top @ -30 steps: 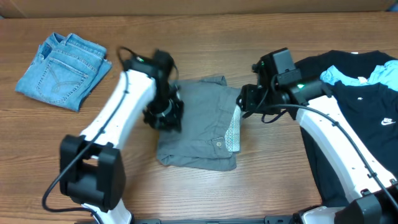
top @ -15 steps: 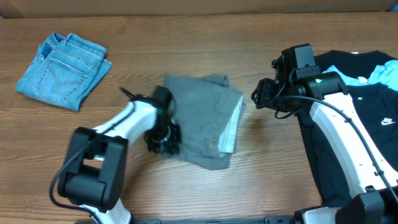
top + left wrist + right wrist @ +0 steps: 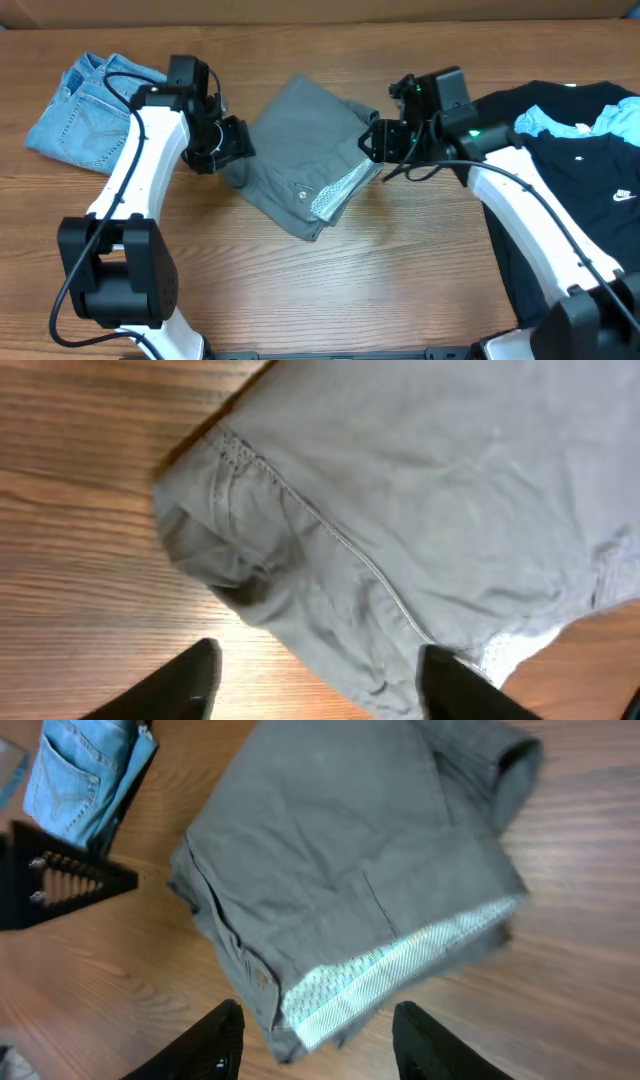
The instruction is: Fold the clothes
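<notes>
The folded grey shorts (image 3: 300, 155) lie skewed at the table's middle, a white mesh pocket lining (image 3: 335, 192) showing at their lower edge. They also show in the left wrist view (image 3: 430, 510) and the right wrist view (image 3: 340, 870). My left gripper (image 3: 232, 148) is open at the shorts' left edge, holding nothing (image 3: 315, 685). My right gripper (image 3: 372, 143) is open at the shorts' right edge, empty (image 3: 315, 1040). Folded light-blue denim (image 3: 98, 110) lies at the far left. Black T-shirts (image 3: 580, 190) with a small white logo lie at the right.
A light-blue garment (image 3: 580, 122) lies on top of the black T-shirts at the right edge. Bare wooden table (image 3: 400, 290) spreads in front of the shorts. The denim also shows in the right wrist view (image 3: 85, 775).
The shorts have slid and turned toward the upper left. My left gripper moved from the shorts' lower left up to their left edge. My right gripper came back in to their right edge.
</notes>
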Tool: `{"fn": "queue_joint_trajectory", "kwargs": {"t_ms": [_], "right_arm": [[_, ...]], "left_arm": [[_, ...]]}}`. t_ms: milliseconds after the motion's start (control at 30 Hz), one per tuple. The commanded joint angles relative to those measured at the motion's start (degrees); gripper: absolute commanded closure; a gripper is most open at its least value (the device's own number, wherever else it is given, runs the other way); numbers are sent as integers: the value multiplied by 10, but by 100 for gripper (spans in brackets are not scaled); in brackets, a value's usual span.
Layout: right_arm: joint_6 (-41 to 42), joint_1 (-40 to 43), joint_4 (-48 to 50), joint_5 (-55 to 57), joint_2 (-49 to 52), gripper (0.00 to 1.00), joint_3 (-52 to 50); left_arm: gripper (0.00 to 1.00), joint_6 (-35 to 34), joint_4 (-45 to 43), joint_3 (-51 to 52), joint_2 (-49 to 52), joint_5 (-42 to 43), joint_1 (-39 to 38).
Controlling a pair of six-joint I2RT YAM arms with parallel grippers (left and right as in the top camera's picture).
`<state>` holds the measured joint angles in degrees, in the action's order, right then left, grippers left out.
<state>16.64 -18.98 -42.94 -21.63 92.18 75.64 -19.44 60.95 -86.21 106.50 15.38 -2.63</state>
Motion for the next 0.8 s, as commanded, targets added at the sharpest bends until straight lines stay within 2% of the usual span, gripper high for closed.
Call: {"fn": "queue_joint_trajectory", "kwargs": {"t_ms": [0,33,200,367,500,767], "right_arm": [[-5,-13,43,-3,64,49,5],[-2,-13,69,-3,98,50,5],[1,-12,122,-3,179,54,5],[2,-12,127,-4,247,54,5],[3,-12,121,-6,266,54,5],[3,-12,111,-6,266,54,5]], "left_arm": [[11,14,43,-11,3,18,-4],[1,15,54,-3,3,40,-4],[0,12,65,20,3,53,-5],[0,-89,22,91,3,57,-5],[0,-151,-81,166,3,119,-11],[0,-332,-304,277,6,131,-59]]}}
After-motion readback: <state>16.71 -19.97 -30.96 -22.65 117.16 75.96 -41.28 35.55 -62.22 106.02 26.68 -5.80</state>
